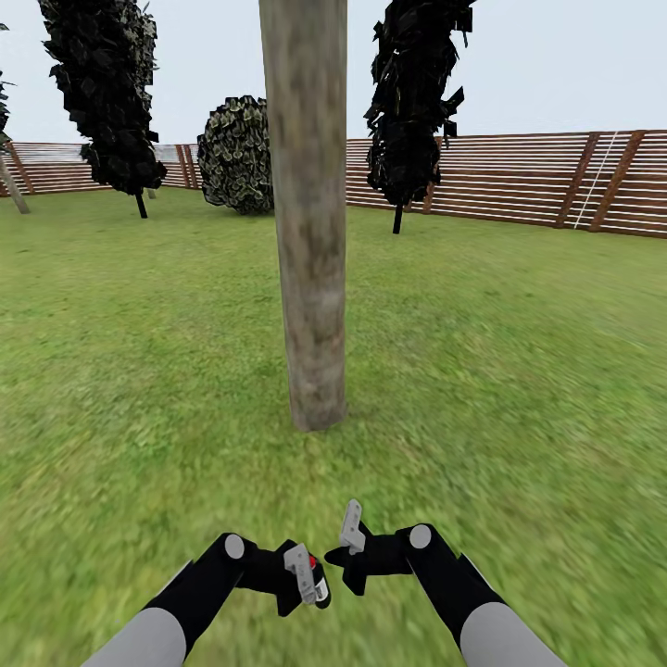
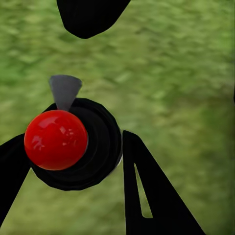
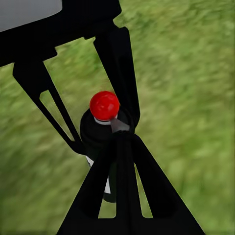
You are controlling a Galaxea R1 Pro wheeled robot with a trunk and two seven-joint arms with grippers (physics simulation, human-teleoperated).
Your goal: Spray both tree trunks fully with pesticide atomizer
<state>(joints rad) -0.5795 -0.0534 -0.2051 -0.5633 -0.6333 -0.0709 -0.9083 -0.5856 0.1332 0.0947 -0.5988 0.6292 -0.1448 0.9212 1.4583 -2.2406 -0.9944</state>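
Note:
A thick grey-beige mottled tree trunk (image 1: 310,232) rises from the lawn straight ahead, a little beyond both arms. My left gripper (image 1: 308,576) (image 2: 73,147) is low over the grass and shut on the pesticide atomizer (image 1: 316,572) (image 2: 56,139) (image 3: 104,105), a small dark bottle with a red round top and a white mark. Its grey nozzle (image 2: 64,90) sticks out beside the red top. My right gripper (image 1: 352,525) (image 3: 122,138) hovers close beside it, fingers together and holding nothing.
Green grass (image 1: 519,389) spreads all around the trunk. Two black narrow cypresses (image 1: 106,93) (image 1: 412,102) and a round bush (image 1: 236,153) stand far back before the brown slat fence (image 1: 519,185).

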